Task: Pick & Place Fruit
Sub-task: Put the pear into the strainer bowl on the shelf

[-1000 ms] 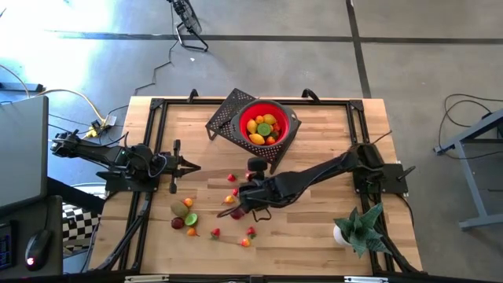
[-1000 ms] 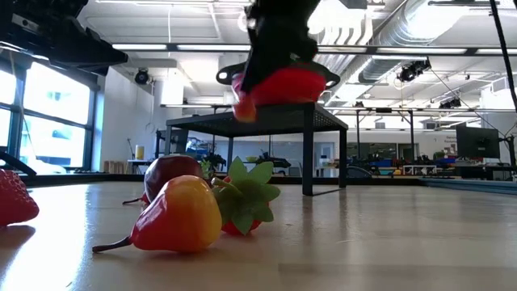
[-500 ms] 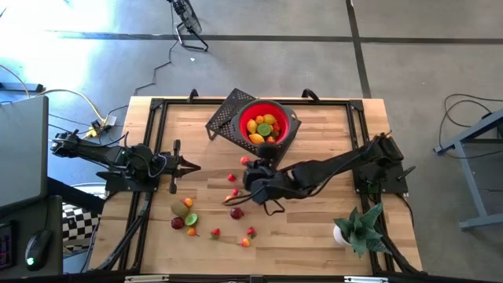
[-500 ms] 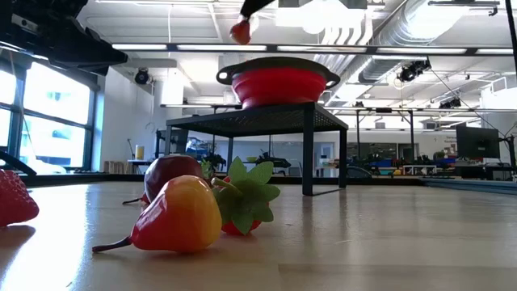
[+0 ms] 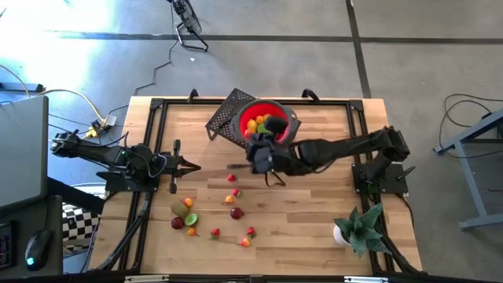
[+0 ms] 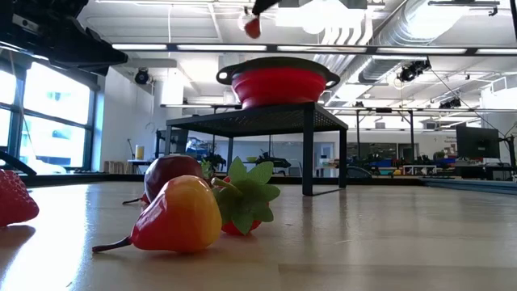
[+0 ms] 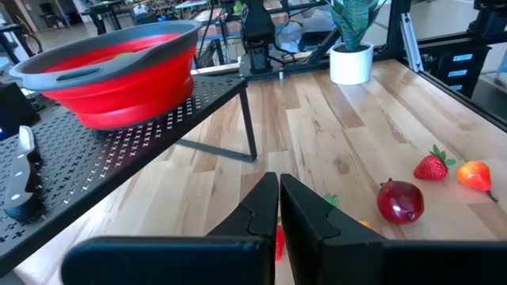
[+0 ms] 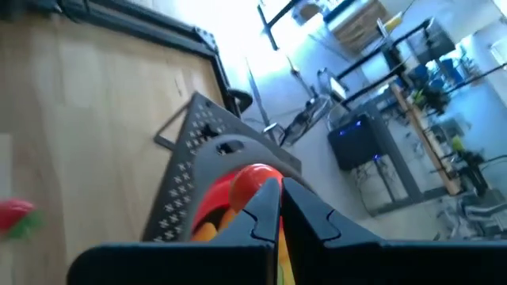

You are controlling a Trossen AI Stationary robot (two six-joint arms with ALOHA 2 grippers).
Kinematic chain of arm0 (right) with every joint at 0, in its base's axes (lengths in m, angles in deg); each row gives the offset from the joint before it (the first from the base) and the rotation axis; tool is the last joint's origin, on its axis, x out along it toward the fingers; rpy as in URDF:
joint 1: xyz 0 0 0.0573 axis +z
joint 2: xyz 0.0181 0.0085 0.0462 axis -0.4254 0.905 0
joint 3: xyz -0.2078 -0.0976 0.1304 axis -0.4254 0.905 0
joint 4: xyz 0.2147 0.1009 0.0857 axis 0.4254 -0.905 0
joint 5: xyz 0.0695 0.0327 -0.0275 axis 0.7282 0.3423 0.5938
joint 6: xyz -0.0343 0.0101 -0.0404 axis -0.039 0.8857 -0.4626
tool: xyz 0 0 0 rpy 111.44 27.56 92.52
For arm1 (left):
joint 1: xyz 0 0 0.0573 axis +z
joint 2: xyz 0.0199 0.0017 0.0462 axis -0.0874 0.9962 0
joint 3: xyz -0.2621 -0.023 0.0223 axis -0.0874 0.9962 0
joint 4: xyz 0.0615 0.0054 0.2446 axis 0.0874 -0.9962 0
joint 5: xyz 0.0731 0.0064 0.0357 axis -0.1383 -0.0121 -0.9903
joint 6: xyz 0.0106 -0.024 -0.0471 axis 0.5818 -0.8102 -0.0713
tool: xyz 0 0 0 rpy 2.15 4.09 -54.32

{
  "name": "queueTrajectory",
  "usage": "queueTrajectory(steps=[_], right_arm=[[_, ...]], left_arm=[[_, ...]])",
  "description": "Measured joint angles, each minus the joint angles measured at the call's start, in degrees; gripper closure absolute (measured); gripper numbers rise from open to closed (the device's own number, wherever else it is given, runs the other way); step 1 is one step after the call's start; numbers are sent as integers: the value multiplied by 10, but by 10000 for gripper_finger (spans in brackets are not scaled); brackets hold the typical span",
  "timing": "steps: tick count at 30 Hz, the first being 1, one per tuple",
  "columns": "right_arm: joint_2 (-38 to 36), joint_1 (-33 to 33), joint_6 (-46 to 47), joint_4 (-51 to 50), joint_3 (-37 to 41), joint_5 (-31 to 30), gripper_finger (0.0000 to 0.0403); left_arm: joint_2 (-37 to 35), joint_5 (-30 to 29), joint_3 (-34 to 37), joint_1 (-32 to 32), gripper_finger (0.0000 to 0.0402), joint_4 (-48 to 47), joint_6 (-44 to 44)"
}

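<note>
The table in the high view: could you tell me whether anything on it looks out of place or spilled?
Yes: about ten toy fruits lie scattered loose on the table, well short of the red bowl, which sits on a black perforated stand set askew to the table's edges. The potted plant stands upright.

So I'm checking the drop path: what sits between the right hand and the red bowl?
Nothing but air. In the low view the right hand holds a red fruit just above the bowl, with a clear gap under it.
</note>
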Motion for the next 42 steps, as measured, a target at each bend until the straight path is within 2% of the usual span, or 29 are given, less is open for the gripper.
queueTrajectory(steps=[11,15,19,26,42], right_arm=[[1,-110,31,-9,0,109,399],[1,-143,50,-24,0,170,399],[1,-166,80,-47,0,224,399],[1,-185,82,-72,0,318,399],[2,-185,81,-71,0,324,399]], left_arm=[[0,0,0,0,390,0,0],[0,0,0,0,390,0,0],[0,0,0,0,390,0,0],[0,0,0,0,390,0,0],[0,0,0,0,390,0,0]])
